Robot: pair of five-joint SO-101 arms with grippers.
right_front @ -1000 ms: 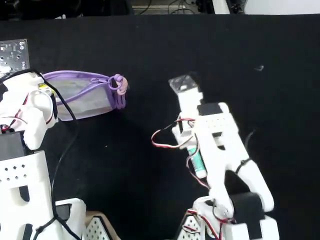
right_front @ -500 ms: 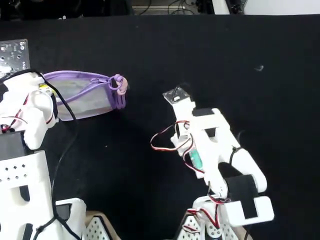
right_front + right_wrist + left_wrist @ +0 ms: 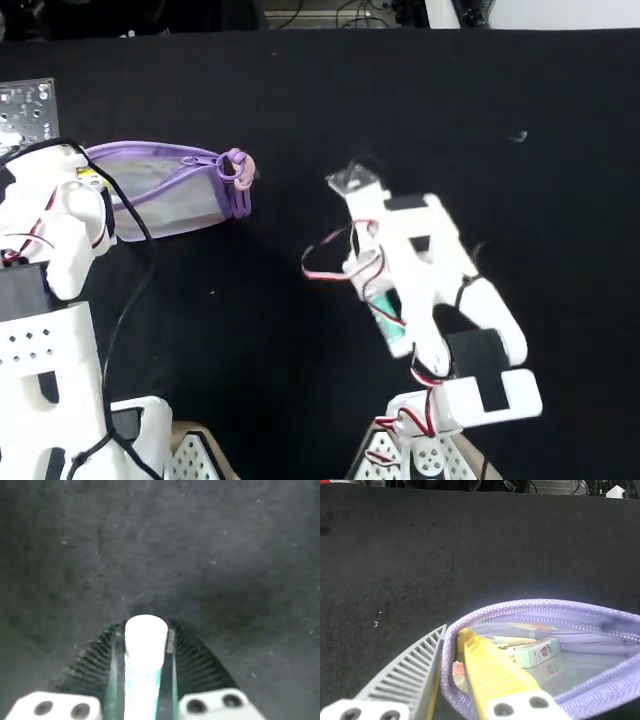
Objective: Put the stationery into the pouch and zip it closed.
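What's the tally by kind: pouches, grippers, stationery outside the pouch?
pouch: 1
grippers: 2, left gripper and right gripper
stationery outside the pouch: 1, a white-and-teal stick in the right gripper
total: 4

Purple-trimmed translucent pouch, white-capped teal pen, black table.

A white-capped stick with a teal body, possibly a glue stick or a marker, is gripped between the dark ribbed jaws of the right gripper. Its rounded white end is pointed toward the camera. The black, lightly speckled worktop is seen beyond it; contact with it cannot be judged.
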